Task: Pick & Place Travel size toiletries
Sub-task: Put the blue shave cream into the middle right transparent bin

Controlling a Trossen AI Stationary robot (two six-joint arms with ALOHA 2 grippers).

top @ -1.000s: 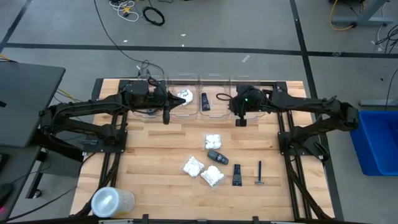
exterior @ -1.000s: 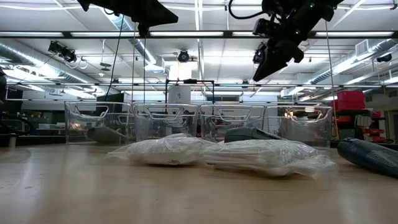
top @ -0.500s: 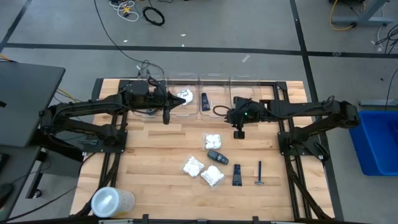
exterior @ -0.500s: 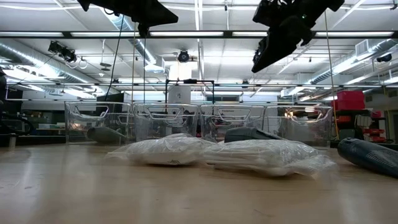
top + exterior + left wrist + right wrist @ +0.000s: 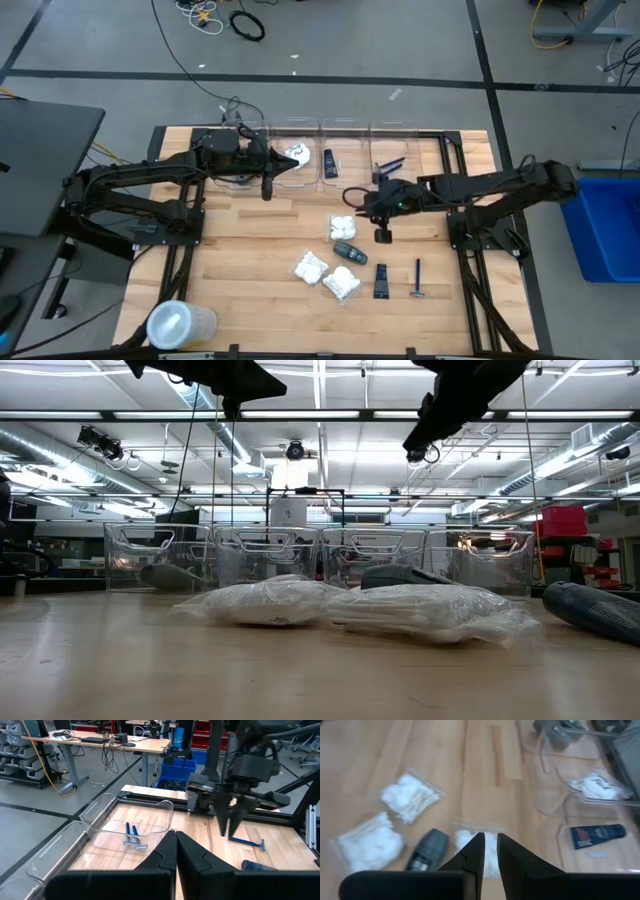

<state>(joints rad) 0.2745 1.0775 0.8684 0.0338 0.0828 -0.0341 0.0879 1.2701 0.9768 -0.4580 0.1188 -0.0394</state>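
The loose toiletries lie on the wooden table: three white packets (image 5: pixel 343 226) (image 5: pixel 310 266) (image 5: pixel 341 284), a dark grey oval case (image 5: pixel 349 252), a black tube (image 5: pixel 381 281) and a blue razor (image 5: pixel 417 278). My right gripper (image 5: pixel 383 236) hangs above the table beside the far packet (image 5: pixel 480 845) and the case (image 5: pixel 427 855). Its fingers stand a narrow gap apart with nothing between them (image 5: pixel 490 840). My left gripper (image 5: pixel 267 190) waits shut (image 5: pixel 175 837) in the air in front of the left bins.
A row of clear bins (image 5: pixel 340 160) stands along the far edge. They hold a white packet (image 5: pixel 297 153), a black tube (image 5: pixel 329 163) and blue razors (image 5: pixel 132 837). A large translucent round container (image 5: pixel 180 323) lies at the near left corner.
My right gripper has swung away from the far right bin toward the table's near edge, rolling as it went. It now hangs over the loose packet and the grey case. The razors in the bin have come into view behind it.
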